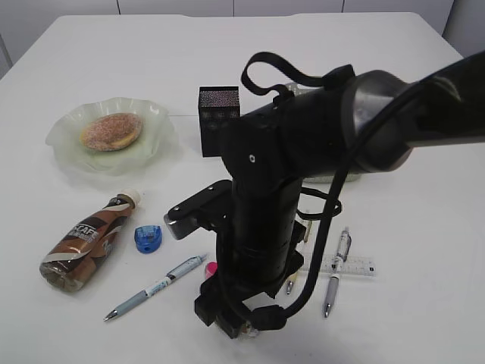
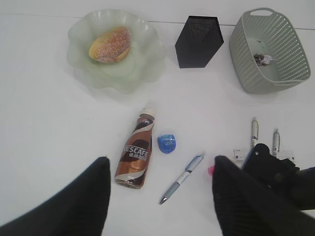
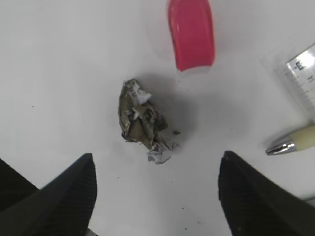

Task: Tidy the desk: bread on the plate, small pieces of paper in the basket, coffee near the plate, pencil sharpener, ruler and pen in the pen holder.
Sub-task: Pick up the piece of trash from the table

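right gripper hangs open over a paper wad near the pens

the right gripper (image 3: 156, 196) hangs low over the desk (image 1: 424, 114) with its jaws spread wide, and nothing sits between them. a small crumpled paper wad (image 3: 140, 120) lies on the bare desk just ahead of the jaws, not touched by either finger. beyond it lies a pink object (image 3: 191, 33), and the end of the ruler (image 3: 302, 73) and a pen tip (image 3: 290, 143) show at the right edge of the wrist view.

the left gripper (image 2: 160, 196) is also wide and holds nothing; it hangs high over the near side of the desk.

the bread (image 2: 110, 44) lies in the green plate (image 2: 142, 69) at the far left. the coffee bottle (image 2: 135, 156) lies on its side near the plate, cap toward it. just right of the bottle sits a blue pencil sharpener (image 2: 167, 143), and right of that a pen (image 2: 182, 178) lies at a slant. the black pen holder (image 2: 199, 42) stands upright to the right of the plate, apart from it. the basket (image 2: 251, 64) stands at the far right with a paper scrap (image 2: 263, 59) inside. two more pens (image 2: 254, 132) lie near the basket side, across the ruler, partly hidden by the right arm (image 1: 303, 152).
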